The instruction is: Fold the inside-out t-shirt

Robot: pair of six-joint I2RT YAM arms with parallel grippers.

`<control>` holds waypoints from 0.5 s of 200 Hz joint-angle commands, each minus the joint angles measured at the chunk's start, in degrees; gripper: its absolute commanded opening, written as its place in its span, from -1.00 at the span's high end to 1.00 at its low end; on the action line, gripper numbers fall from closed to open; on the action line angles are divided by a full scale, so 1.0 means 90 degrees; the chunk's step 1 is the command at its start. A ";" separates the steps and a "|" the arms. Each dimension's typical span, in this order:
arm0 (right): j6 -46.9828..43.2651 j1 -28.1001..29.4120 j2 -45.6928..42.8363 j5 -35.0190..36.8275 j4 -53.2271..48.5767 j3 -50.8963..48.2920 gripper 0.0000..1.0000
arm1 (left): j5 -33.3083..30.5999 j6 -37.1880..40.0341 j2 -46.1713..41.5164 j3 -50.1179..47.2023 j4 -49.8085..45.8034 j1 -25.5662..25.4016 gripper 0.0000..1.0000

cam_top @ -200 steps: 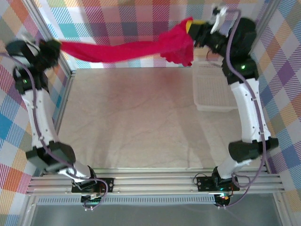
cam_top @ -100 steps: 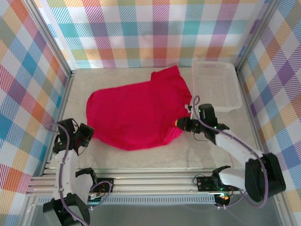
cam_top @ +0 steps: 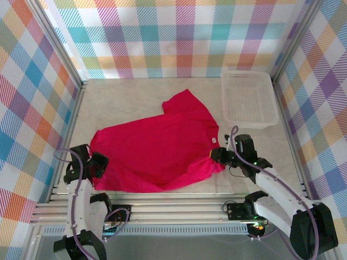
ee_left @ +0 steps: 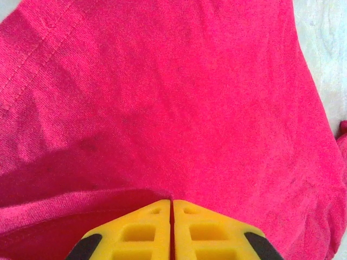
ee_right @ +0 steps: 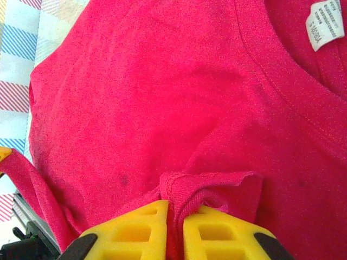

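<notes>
Plainly, place: the inside-out t-shirt [cam_top: 162,149] lay spread on the table [cam_top: 135,97], toward its near edge.
Left: left gripper [ee_left: 172,203] had its jaws pressed together at the cloth's edge; pinch uncertain.
Right: right gripper [ee_right: 174,206] clamped a bunched fold near the collar.
Handling: likely light, limp and quick to wrinkle; best taken at hems or shoulders.

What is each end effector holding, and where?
Both pinch the t-shirt: right end effector a bunched edge near the white tag, left end effector apparently the opposite edge.
</notes>
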 commanded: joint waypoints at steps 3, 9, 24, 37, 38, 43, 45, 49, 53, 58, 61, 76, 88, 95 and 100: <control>0.0029 0.0005 0.0215 0.0053 -0.0081 0.0033 0.79 | -0.0031 -0.0026 -0.0004 0.0013 -0.0156 -0.0023 0.80; 0.0052 0.0008 0.0255 0.0066 -0.0111 0.0055 0.74 | -0.0037 -0.0038 -0.0021 0.0018 -0.0198 -0.0026 0.78; 0.0174 0.0013 0.0259 0.0417 -0.0346 0.0145 0.20 | -0.0103 -0.0087 -0.0098 0.0074 -0.0329 -0.0029 0.40; 0.0258 0.0013 0.0185 0.0901 -0.0620 0.0352 -0.28 | -0.0341 -0.0128 -0.0177 0.0243 -0.0508 -0.0025 -0.02; 0.0263 0.0009 0.0182 0.0946 -0.0656 0.0380 -0.31 | -0.0360 -0.0124 -0.0183 0.0265 -0.0521 -0.0025 -0.04; 0.0289 0.0008 0.0183 0.1126 -0.0745 0.0494 -0.37 | -0.0484 -0.0124 -0.0211 0.0382 -0.0582 -0.0025 -0.18; 0.0293 0.0009 0.0192 0.1180 -0.0761 0.0546 -0.38 | -0.0523 -0.0120 -0.0217 0.0435 -0.0597 -0.0025 -0.22; 0.0273 0.0011 0.0227 0.1254 -0.0783 0.0660 -0.38 | -0.0631 -0.0102 -0.0231 0.0529 -0.0607 -0.0025 -0.27; 0.0236 0.0006 0.0289 0.1314 -0.0798 0.0791 -0.38 | -0.0696 -0.0082 -0.0238 0.0623 -0.0569 -0.0029 -0.29; 0.0185 0.0015 0.0419 0.1349 -0.0808 0.0979 -0.38 | -0.0703 -0.0050 -0.0224 0.0721 -0.0463 -0.0028 -0.30; 0.0140 0.0013 0.0480 0.1351 -0.0814 0.1135 -0.38 | -0.0695 -0.0042 -0.0191 0.0776 -0.0370 -0.0026 -0.30; -0.0095 0.0048 0.1188 0.1232 -0.0854 0.1889 -0.35 | -0.0505 -0.0061 0.0173 0.0999 0.0094 -0.0054 -0.24; -0.0244 0.0180 0.1839 0.1179 -0.0888 0.2488 -0.33 | -0.0325 -0.0125 0.0700 0.1153 0.0440 -0.0168 -0.21; -0.0325 0.0273 0.2243 0.1082 -0.0868 0.2812 -0.33 | -0.0307 -0.0153 0.1044 0.1257 0.0606 -0.0308 -0.21; -0.0355 0.0334 0.2541 0.1007 -0.0868 0.3036 -0.33 | -0.0280 -0.0159 0.1295 0.1329 0.0756 -0.0425 -0.21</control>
